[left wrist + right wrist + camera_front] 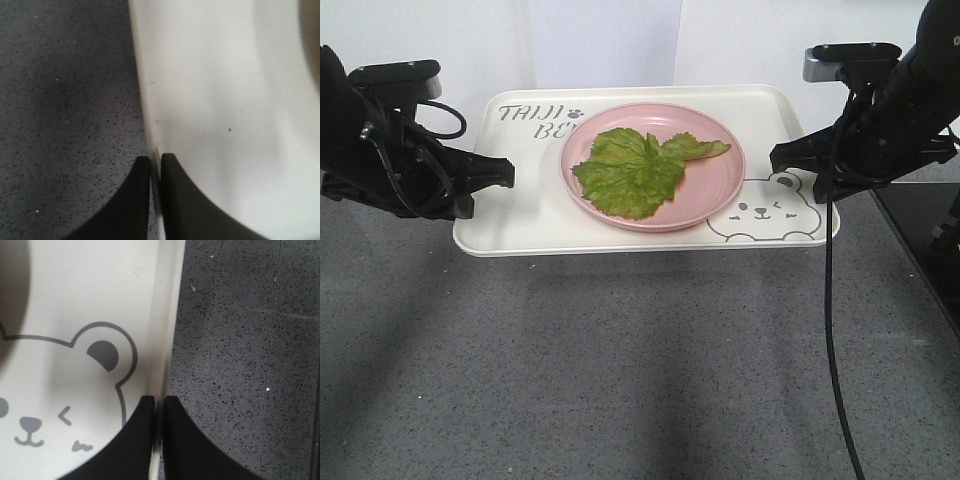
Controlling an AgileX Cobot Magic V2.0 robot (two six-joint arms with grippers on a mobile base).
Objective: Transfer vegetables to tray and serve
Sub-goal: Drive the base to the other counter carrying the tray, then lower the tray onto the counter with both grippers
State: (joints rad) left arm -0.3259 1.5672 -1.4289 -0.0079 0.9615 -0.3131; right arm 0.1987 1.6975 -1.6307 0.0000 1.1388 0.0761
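The cream-white tray [510, 225] with the bear drawing hangs above the grey counter, casting a shadow beneath it. On it sits a round pink plate [720, 190] holding the green lettuce leaf, the vegetables [630, 172]. My left gripper [508, 172] is shut on the tray's left rim [152, 150], one finger on each side. My right gripper [775, 158] is shut on the tray's right rim [159, 390] beside the bear's ear. The leaf does not show in either wrist view.
Speckled grey counter [640, 370] spreads below and in front of the tray. A white wall stands behind. A black cable [832, 330] hangs from the right arm down across the counter. A darker surface [920, 230] borders the counter at the right.
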